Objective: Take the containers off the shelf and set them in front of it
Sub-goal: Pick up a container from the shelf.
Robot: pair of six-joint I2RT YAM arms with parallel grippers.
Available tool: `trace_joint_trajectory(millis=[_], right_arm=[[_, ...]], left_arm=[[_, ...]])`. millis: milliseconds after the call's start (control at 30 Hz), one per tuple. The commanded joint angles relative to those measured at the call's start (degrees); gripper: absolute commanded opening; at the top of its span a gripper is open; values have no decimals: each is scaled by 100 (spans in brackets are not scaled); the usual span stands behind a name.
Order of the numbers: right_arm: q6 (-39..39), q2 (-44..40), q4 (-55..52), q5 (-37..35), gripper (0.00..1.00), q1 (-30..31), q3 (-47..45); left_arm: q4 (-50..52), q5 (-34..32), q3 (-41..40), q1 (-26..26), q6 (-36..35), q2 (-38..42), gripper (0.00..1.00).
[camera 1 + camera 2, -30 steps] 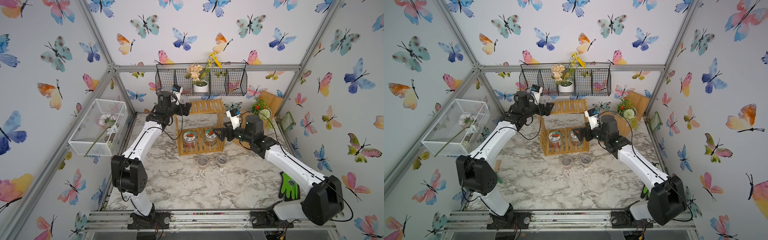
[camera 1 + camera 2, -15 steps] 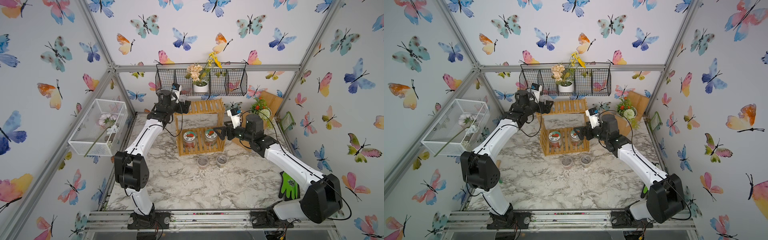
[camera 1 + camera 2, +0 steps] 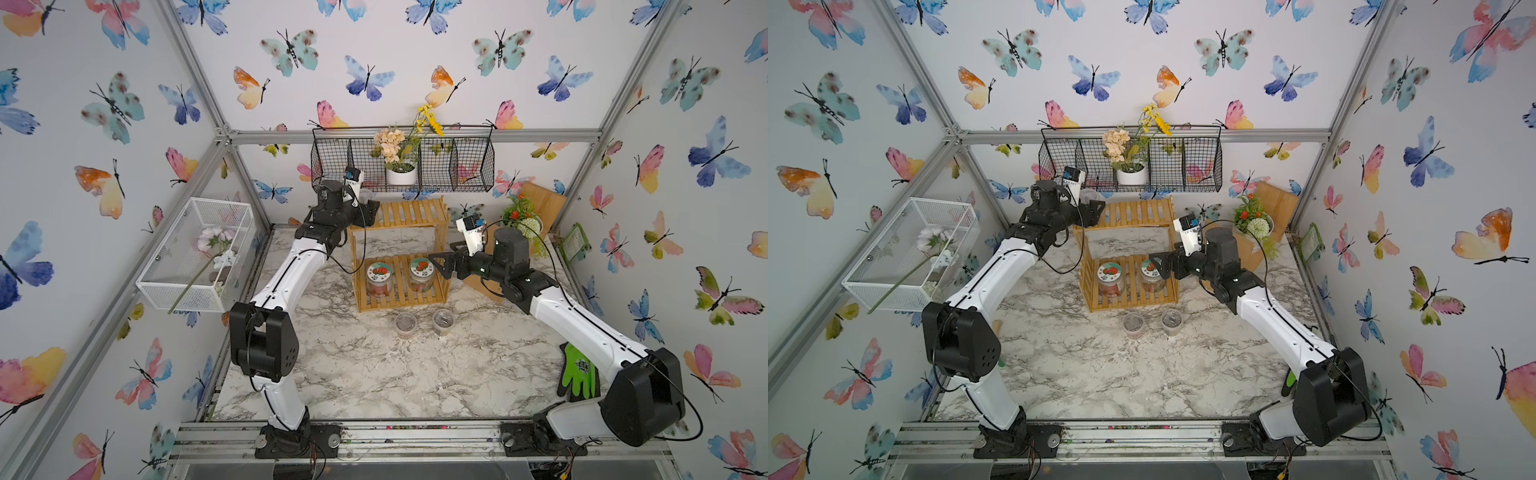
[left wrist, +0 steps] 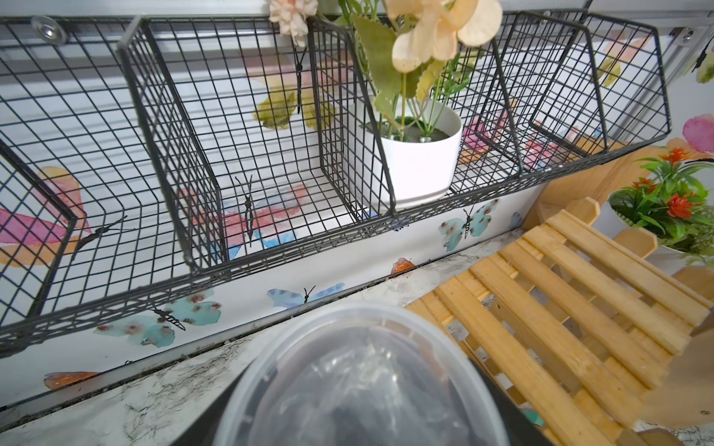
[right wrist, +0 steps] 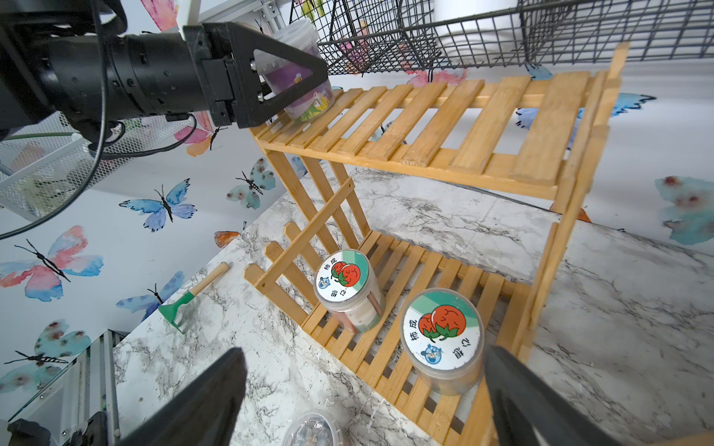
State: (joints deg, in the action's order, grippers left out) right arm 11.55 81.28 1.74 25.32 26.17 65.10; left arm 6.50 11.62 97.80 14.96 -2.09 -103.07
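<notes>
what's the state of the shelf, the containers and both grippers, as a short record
shelf top tier: purple-labelled cup at its left end
lower tier: left jar and right jar, upright, white red-pictured lids
marble table, in front of shelf: left clear cup and right clear cup, side by side
left gripper: jaws either side of the purple-labelled cup; grip unclear
right gripper: open, empty, by the right jar
off the shelf: two of five
</notes>
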Motion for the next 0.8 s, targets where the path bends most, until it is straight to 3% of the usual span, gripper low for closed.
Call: trace_joint_trajectory(millis=[0, 767], right_arm=[[40, 46, 99, 157, 98, -34, 116], [112, -136, 110, 191, 98, -60, -6]], left_arm=[[-150, 121, -53, -24, -29, 240, 70], [-120, 492, -567, 69, -184, 1068, 68]])
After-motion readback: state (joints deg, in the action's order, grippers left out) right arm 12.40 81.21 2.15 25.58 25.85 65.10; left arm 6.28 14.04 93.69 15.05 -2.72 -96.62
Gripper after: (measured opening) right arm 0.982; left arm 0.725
